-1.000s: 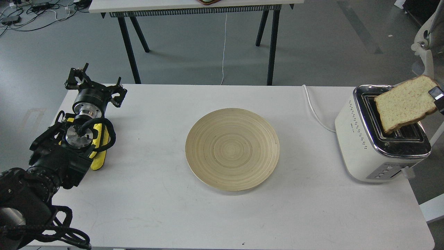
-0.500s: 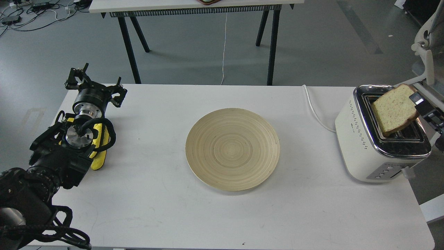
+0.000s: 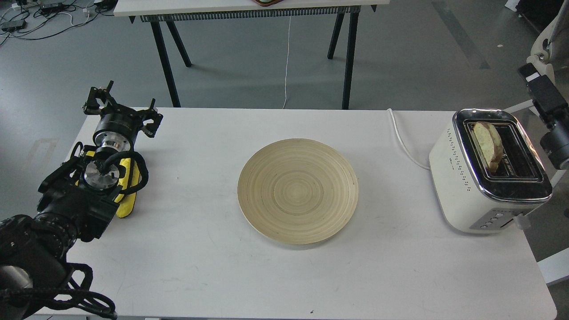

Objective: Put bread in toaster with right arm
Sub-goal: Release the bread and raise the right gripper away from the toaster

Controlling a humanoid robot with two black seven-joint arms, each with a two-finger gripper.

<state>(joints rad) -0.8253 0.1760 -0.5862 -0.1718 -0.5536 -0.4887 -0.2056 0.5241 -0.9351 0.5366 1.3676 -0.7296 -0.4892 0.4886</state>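
The bread (image 3: 488, 144) now stands in the left slot of the toaster (image 3: 489, 178), released. The right gripper (image 3: 533, 78) has lifted clear, holding nothing; its opening cannot be determined. Placement appears complete.

Left arm parked at table's left edge, right arm up off the right edge.

Left arm (image 3: 66, 204) enters from the near-left corner and lies low along the left edge, wrist pointing toward the far-left corner; left gripper (image 3: 120, 109) at its far end has its fingers spread apart, nothing between them. Right arm (image 3: 553, 133) shows only partly past the right edge, raised above table level; right gripper (image 3: 533, 80) is a dark block there, fingers not distinguishable.
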